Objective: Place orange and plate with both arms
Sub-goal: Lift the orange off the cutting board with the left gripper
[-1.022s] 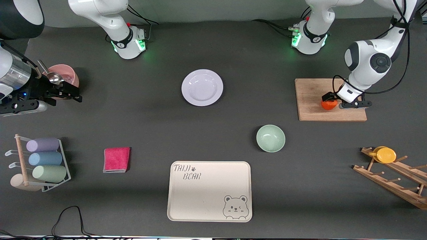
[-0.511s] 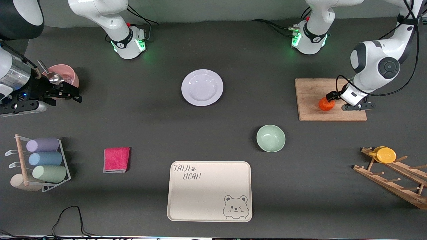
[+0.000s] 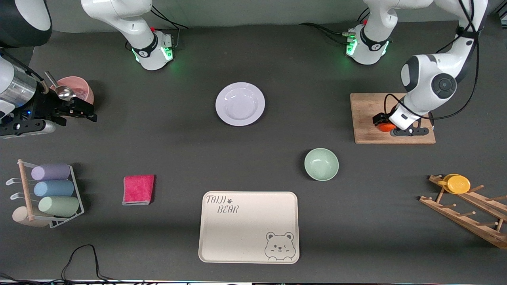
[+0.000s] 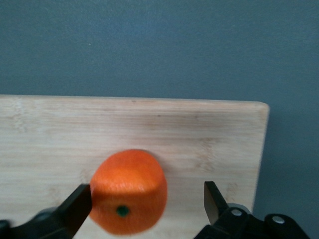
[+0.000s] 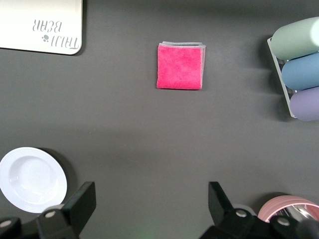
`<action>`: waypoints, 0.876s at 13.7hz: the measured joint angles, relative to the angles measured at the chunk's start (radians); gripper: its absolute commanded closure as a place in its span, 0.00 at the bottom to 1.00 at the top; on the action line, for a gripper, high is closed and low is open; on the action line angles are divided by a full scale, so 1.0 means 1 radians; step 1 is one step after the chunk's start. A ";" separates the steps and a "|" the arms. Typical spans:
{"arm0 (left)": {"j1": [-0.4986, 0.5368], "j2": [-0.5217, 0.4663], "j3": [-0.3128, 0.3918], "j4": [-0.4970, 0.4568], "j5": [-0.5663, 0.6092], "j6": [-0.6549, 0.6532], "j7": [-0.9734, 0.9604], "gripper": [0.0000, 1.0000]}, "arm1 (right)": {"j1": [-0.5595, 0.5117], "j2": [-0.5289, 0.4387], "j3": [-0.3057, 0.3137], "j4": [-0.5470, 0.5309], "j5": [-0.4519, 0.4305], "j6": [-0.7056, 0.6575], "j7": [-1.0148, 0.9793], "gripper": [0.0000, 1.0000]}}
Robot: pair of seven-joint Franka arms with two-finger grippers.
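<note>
Now left claw [image 4: 144,199] apart around orange [image 4: 129,191] on board [image 3: 366,116]; right claw [image 5: 149,204] apart, waiting.

Clock read from the front camera, 12 at the bases. Tray [image 3: 248,227] sits nearest the camera. Plate [image 3: 240,104] at its 12, bowl [image 3: 321,164] at 2, cloth [image 3: 138,190] at 10. Board [image 3: 368,107] at the bowl's 2; orange [image 3: 384,127] on it, left claw [image 4: 147,199] straddling it. Right claw [image 5: 152,196] over the worktop [image 3: 178,150], right arm's end.

Even overhead light, soft shadows on the dark table [image 3: 166,138] — the orange [image 4: 129,191] is blurred up close.
</note>
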 measured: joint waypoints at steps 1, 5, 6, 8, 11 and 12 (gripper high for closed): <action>0.001 0.017 0.002 -0.001 0.000 0.009 0.018 0.00 | 0.000 0.000 0.000 0.000 0.000 0.000 0.000 0.00; 0.002 0.027 0.007 -0.002 0.000 0.012 0.044 0.00 | 0.000 0.002 -0.001 0.000 0.000 0.001 0.000 0.00; 0.002 0.026 0.008 -0.001 0.000 0.010 0.045 0.00 | 0.000 0.002 -0.003 0.000 0.000 0.001 -0.002 0.00; 0.002 0.010 0.009 0.010 0.000 -0.033 0.045 0.00 | 0.000 0.004 -0.009 0.000 0.002 0.002 -0.021 0.00; 0.002 -0.036 0.010 0.034 0.000 -0.122 0.047 0.00 | 0.000 0.008 -0.026 0.000 0.019 0.003 -0.035 0.00; 0.002 -0.037 0.010 0.033 0.000 -0.120 0.047 0.00 | 0.000 0.008 -0.030 0.000 0.022 0.003 -0.036 0.00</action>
